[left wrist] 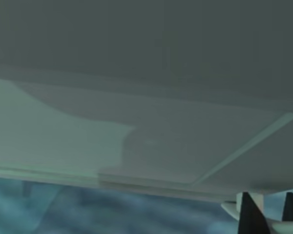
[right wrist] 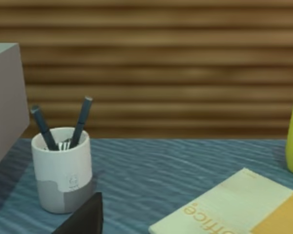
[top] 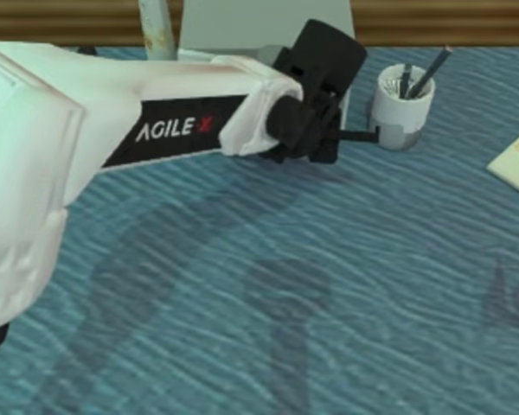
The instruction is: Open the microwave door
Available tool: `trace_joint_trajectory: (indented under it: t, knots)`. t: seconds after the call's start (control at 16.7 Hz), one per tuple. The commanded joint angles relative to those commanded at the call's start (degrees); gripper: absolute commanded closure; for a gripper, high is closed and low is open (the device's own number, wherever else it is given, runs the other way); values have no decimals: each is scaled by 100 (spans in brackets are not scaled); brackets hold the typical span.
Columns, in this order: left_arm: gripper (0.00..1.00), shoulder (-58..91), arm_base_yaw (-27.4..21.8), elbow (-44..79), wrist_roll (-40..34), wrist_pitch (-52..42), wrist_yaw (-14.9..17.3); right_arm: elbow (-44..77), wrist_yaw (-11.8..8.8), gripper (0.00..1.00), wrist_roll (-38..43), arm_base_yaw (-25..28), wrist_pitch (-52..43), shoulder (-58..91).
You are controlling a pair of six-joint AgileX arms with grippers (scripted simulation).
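The left arm reaches from nine o'clock toward twelve o'clock, its left gripper just beside the microwave at the table's far edge. Whether its fingers are open or closed cannot be told. The left wrist view is filled by pale grey microwave surface; the door cannot be made out. A cup of pens stands at one o'clock, a book at three. The right gripper is out of view.

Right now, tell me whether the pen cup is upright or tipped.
Upright. The pen cup stands on its base on the blue table, mouth up, two dark pens leaning inside it.
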Motion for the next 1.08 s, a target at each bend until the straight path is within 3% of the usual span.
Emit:
trace_joint_trajectory:
  t: [0.6, 1.08]
  knots:
    - [100, -283, 52, -491, 364, 302, 265, 0, 0, 0, 0, 0, 0, 0]
    - [100, -303, 59, -515, 382, 322, 280, 0, 0, 0, 0, 0, 0, 0]
